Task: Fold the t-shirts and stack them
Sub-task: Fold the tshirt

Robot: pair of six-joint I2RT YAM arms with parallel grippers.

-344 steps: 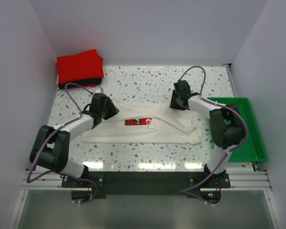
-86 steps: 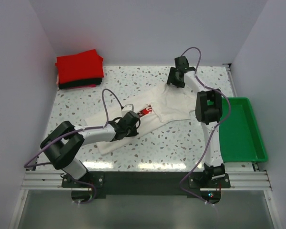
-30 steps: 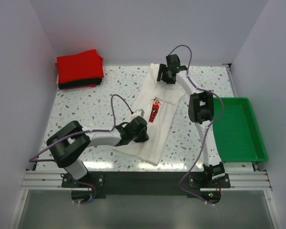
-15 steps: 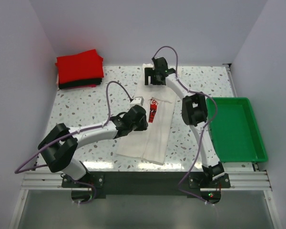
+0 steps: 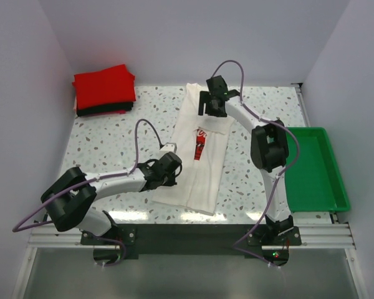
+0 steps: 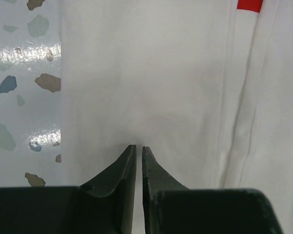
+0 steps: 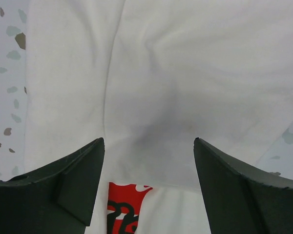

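Currently the left gripper [image 6: 139, 148] has its jaws almost together. Only a thin slit remains, and no cloth shows inside it. Its tips hover over plain white fabric on the near-left side of the red print [image 6: 249, 5]. Whether they touch the fabric cannot be told.

The right gripper [image 7: 149, 141] is spread wide and holds nothing. It is poised above smooth, slightly creased cloth just beyond the far end of the print.

Both grippers work over the cream-white t-shirt [image 5: 202, 180]. It lies on the table [image 5: 106, 149] as a long, narrow band that runs away from the print toward both the far and near edges. Lengthwise fold lines show to the near side of the print in the left wrist view.

The red folded shirt [image 5: 104, 84] sits on the black one [image 5: 87, 111], well to the far left of the print. The green tray [image 5: 311, 168] lies to the right of it.

Likely step: a crosswise fold of the band.

Hazards:
- Left jaws this narrow cannot take cloth, so a descent without reopening would only push and bunch it.
- A pinch on the top layer alone would pull the lengthwise folds open.
- Unequal lift between the two arms would skew the band, and the folded result would stack crookedly.
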